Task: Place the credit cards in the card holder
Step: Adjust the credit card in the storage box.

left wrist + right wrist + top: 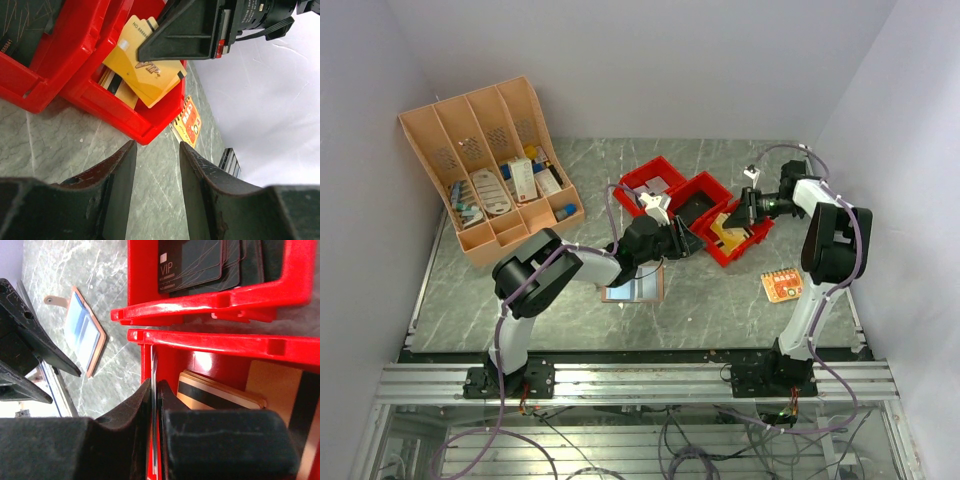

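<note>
white walls are closing in a grey-green marble table (720, 305), and we are working over it with both arms. our right gripper (154, 386) is dipping into the rightmost red bin (225, 342). its jaws are drawn almost together and are pinching a gold card (145, 70), which we are seeing edge on between them in the right wrist view. in the left wrist view that card is tilting up out of the bin under the gripper's black finger. more gold cards (215, 390) with a black stripe are lying flat in the same bin, beside the pinched one.

our left gripper (157, 150) is hovering over the table just beside the near corner of that bin. its jaws are standing apart with only bare marble showing between them.

we are seeing the holder (634, 289) lying open on the table, clear pockets facing up. it is sitting on the near side of the bins, just beside the left arm's wrist and well apart from the right gripper.

outward from there, the middle bin (705, 188) is holding dark cards (190, 262) marked vip. an orange pad (782, 285) is resting on the table near the right arm. a tan rack (480, 240) is standing at the far left.
</note>
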`<state>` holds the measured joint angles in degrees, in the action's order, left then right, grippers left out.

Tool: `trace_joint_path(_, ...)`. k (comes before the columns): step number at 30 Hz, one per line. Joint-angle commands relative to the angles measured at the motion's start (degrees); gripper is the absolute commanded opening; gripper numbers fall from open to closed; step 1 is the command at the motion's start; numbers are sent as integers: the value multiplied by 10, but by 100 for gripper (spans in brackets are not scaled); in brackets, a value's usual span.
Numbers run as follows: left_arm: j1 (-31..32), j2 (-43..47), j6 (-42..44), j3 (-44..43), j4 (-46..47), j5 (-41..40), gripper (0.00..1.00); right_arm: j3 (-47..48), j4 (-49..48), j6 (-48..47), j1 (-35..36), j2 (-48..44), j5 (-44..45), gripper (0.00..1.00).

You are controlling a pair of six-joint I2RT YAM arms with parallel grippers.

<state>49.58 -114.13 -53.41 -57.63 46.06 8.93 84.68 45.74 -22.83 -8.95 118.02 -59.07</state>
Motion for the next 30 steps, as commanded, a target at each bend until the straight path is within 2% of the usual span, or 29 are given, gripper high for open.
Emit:
trace_joint_path(1,-3,-1,4,4,27,8,51,-9,-8,14,22,11,14,8)
trace_joint_path(30,-6,0,1,17,34,6,50,0,22,5,25,35,-3,15)
